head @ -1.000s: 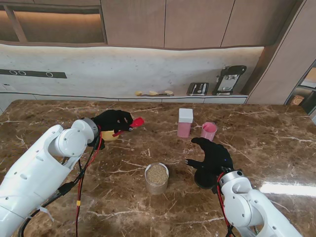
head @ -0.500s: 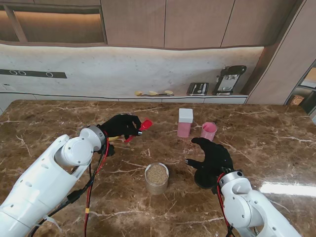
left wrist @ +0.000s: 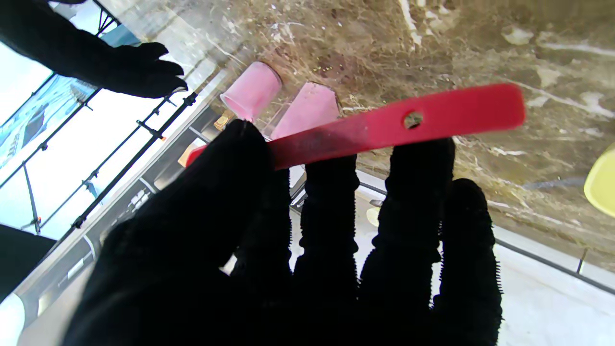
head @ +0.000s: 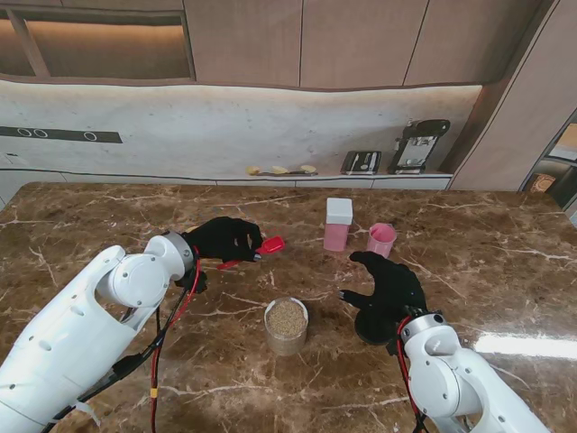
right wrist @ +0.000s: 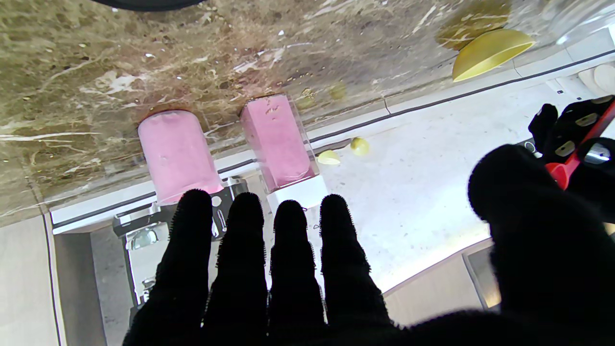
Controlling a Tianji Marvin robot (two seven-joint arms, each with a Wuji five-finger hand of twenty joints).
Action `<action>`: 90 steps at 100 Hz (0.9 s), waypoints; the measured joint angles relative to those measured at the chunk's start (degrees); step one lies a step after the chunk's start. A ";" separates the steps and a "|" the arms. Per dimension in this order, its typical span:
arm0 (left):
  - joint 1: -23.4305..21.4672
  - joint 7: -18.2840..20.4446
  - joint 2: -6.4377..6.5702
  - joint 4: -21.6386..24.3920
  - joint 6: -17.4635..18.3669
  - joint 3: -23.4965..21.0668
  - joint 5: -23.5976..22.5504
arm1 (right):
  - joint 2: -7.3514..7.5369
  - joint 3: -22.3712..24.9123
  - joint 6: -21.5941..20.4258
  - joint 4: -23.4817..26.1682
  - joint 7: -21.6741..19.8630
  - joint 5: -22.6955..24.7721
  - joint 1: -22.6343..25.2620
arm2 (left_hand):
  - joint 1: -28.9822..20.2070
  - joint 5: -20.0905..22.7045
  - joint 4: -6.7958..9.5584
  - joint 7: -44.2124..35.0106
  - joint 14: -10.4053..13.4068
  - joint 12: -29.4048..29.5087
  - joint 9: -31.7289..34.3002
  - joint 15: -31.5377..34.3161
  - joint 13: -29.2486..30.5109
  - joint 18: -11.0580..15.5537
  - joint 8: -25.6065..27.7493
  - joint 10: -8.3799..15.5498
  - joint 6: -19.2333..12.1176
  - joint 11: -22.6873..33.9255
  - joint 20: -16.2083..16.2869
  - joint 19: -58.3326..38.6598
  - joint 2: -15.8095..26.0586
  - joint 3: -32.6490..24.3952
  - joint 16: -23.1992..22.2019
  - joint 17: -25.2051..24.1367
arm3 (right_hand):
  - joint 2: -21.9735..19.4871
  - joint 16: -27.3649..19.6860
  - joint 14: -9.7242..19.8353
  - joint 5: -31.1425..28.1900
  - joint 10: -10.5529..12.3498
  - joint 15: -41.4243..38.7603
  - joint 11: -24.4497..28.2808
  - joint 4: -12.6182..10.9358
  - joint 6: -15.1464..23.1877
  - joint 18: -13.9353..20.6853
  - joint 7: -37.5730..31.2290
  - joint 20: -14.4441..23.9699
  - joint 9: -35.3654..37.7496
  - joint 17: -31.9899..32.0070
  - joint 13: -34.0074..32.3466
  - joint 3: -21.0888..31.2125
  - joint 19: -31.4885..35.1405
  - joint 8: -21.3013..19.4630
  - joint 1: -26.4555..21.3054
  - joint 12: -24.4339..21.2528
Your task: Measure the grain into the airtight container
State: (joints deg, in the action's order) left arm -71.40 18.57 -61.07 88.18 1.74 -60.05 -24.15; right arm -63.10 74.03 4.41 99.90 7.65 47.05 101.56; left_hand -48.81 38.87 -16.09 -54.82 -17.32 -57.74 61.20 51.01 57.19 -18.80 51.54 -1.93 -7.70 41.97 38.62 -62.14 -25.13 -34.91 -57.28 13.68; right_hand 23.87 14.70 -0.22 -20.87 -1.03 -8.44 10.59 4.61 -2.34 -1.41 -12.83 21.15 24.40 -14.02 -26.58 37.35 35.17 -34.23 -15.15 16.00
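The bowl of the red plastic measuring scoop (head: 263,245) is mostly hidden: in the left wrist view only its flat handle (left wrist: 394,125) with a small hole shows clearly, the scooping end cut off behind the thumb, so whether it carries any grain cannot be told. The yellow bowl (left wrist: 601,181) is cropped at that view's edge and is hidden behind the left arm in the stand's view.

The black-gloved left hand (head: 227,240) pinches the scoop's handle between thumb and fingertips (left wrist: 423,158), holding it above the brown marble counter (head: 505,253), with the scoop's red end pointing right.

The round clear container of tan grain (head: 286,323) stands toward the counter's near edge, nearer to me than the left hand and a little to its right, well apart from it.

The black-gloved right hand (head: 386,287) hovers spread and holding nothing, right of that container. Beyond it, near the counter's far edge, stand a tall pink canister with a white lid (head: 338,224) and a pink cup (head: 381,239), just beside each other.
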 measured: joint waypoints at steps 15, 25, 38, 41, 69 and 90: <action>-0.49 0.82 -0.08 0.21 -1.53 0.04 2.68 | -0.03 0.14 -0.10 0.10 0.30 0.01 0.19 | 0.11 0.64 0.00 0.00 -1.52 -8.74 -2.05 1.43 -5.37 -0.75 0.65 -0.69 1.60 1.34 -2.42 1.79 -1.57 -3.04 -6.52 -0.18 | -0.01 0.00 0.00 0.00 0.00 0.00 0.00 0.00 0.00 0.00 0.00 0.00 0.00 0.00 0.00 0.00 0.00 0.00 0.00 0.00; -0.55 1.53 -0.08 0.25 -2.54 0.15 3.03 | -0.05 0.23 -0.10 0.19 0.30 0.01 0.28 | 0.11 0.67 -0.01 0.00 -1.58 -9.85 -3.58 -0.58 -6.42 -0.78 2.04 -0.83 2.80 -2.22 -3.68 2.05 -1.81 -4.24 -3.90 -0.59 | -0.01 0.00 0.00 0.00 0.00 0.00 0.00 0.00 0.01 0.00 0.00 0.00 0.00 0.00 0.00 0.00 0.00 0.00 0.00 0.00; -0.57 1.13 -0.12 0.24 -2.81 0.47 3.02 | -0.05 0.27 -0.11 0.27 0.29 0.01 0.34 | 0.11 0.67 -0.01 0.00 -1.58 4.99 -3.58 -12.34 -6.39 -0.78 3.56 -1.09 3.14 -15.78 -4.40 2.06 -1.81 -4.25 11.61 0.31 | -0.04 0.00 0.00 0.00 0.00 0.00 0.00 0.00 0.01 -0.01 0.00 0.00 0.00 0.00 0.00 0.00 0.00 0.00 0.00 0.00; -0.57 0.99 -0.14 0.23 -2.89 0.56 3.06 | -0.05 0.28 -0.11 0.29 0.27 0.01 0.36 | 0.11 0.67 -0.01 0.00 -1.58 10.62 -3.57 -14.24 -6.08 -0.78 3.83 -1.56 3.18 -16.29 -4.41 2.03 -1.81 -4.25 15.36 0.70 | -0.04 0.00 0.00 0.00 0.00 0.00 0.00 0.00 0.01 -0.01 0.00 0.00 0.00 0.00 0.00 0.00 0.00 0.00 0.00 0.00; -0.10 1.16 -0.21 0.21 -3.92 1.95 2.83 | -0.12 0.67 -0.06 0.55 0.55 0.08 0.70 | 2.28 0.71 -0.04 0.00 1.06 27.20 7.22 -11.64 8.10 -0.78 6.27 -2.50 2.75 -4.25 2.04 -3.39 -1.78 -6.80 24.84 5.02 | -0.05 0.00 0.00 0.00 0.00 -0.07 0.00 0.00 0.02 -0.01 0.00 0.00 0.00 0.00 0.00 0.00 0.00 0.00 0.00 0.00; 0.14 0.60 -0.36 0.13 -4.06 2.08 2.19 | -0.13 0.74 0.01 0.68 0.78 0.17 0.87 | 3.75 1.23 -0.08 -0.03 1.92 16.97 8.59 -3.81 11.50 -0.78 7.11 -1.28 1.82 1.88 3.39 -4.00 -1.70 -7.13 18.15 4.95 | -0.06 0.00 0.00 0.00 0.00 -0.12 0.00 0.00 0.02 -0.01 0.01 0.00 0.01 0.00 0.00 -0.04 0.01 0.00 0.00 0.00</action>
State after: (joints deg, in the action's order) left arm -71.26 19.16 -61.43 88.31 -2.32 -57.97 -21.96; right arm -63.22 74.77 4.42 100.57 8.43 47.22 102.43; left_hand -45.06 40.10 -16.17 -54.84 -15.40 -40.77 69.79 47.19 68.69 -19.58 58.66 -3.21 -5.87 43.85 42.01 -66.13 -26.83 -42.04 -39.13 18.64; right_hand 23.81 14.70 -0.22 -20.87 -1.03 -8.56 10.59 4.60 -2.32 -1.43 -12.82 21.15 24.40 -14.02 -26.58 37.31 35.17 -34.23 -15.15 16.00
